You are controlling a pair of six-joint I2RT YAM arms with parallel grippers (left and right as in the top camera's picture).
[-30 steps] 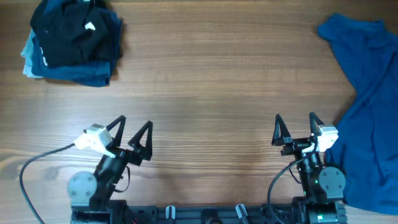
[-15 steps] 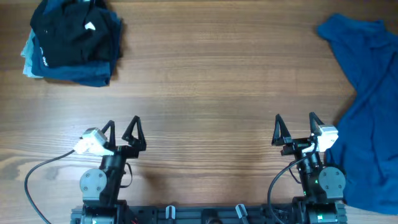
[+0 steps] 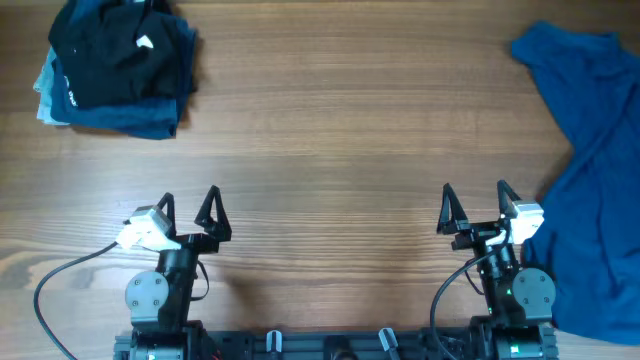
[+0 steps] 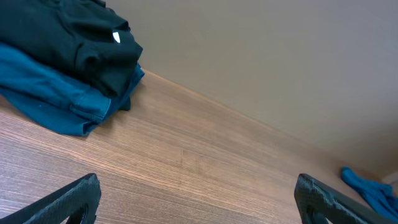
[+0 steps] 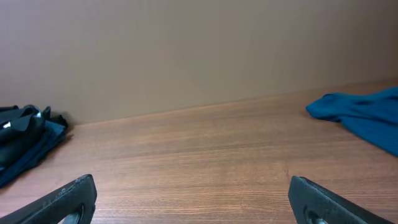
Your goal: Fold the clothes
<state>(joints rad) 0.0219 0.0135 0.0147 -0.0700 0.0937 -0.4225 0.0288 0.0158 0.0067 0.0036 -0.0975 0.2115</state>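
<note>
Left end effector (image 3: 188, 195) and right end effector (image 3: 474, 188) gape wide, empty
Dark stack (image 3: 115, 65) upper left, blue garment (image 3: 595, 170) along right edge, worktop (image 3: 340, 150) between

— What does the right gripper (image 5: 193, 202) hold?
— Nothing. Its two fingers stand far apart at the lower corners, with bare wood between them.
— And on the table (image 5: 199, 155)?
— A blue garment (image 5: 364, 115) lies rumpled at the far right and a dark pile of clothes (image 5: 25, 140) at the far left, well apart. A plain wall (image 5: 186, 50) rises behind.
</note>
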